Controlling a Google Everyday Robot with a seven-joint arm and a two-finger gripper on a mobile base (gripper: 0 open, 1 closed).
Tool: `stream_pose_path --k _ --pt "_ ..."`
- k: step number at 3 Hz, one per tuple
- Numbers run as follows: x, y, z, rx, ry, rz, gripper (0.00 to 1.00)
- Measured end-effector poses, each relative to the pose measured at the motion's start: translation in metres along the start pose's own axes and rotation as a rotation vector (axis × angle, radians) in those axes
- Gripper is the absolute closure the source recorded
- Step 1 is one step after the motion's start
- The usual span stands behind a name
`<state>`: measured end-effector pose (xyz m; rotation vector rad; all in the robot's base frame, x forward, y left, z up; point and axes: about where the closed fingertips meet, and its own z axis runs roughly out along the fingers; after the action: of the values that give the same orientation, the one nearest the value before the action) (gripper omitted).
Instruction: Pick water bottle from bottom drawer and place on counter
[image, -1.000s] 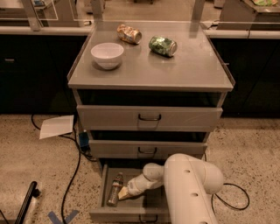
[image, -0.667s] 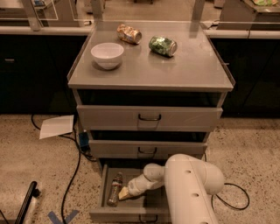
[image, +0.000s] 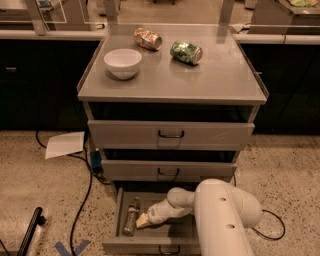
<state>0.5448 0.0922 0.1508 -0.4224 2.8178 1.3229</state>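
Note:
The water bottle (image: 131, 215), clear with a pale label band, lies in the open bottom drawer (image: 150, 242) near its left wall, cap toward the back. My gripper (image: 141, 221) reaches down into the drawer from the right, its tip right beside the bottle's lower half. My white arm (image: 220, 215) covers the drawer's right part. The counter (image: 200, 75) is the grey top of the cabinet above.
On the counter are a white bowl (image: 122, 62), a tan-and-orange can (image: 148, 38) and a green can (image: 186, 52). Two grey drawers (image: 171, 134) sit above. A sheet of paper (image: 65, 144) and black cables (image: 82, 200) lie on the floor at left.

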Motion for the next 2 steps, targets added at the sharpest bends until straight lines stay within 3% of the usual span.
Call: stream_pose_path --k 1,2 --pt "0.0000 0.0000 0.0000 0.000 0.000 0.000 0.11" --pt "0.0001 0.0000 0.0001 0.000 0.000 0.000 0.00"
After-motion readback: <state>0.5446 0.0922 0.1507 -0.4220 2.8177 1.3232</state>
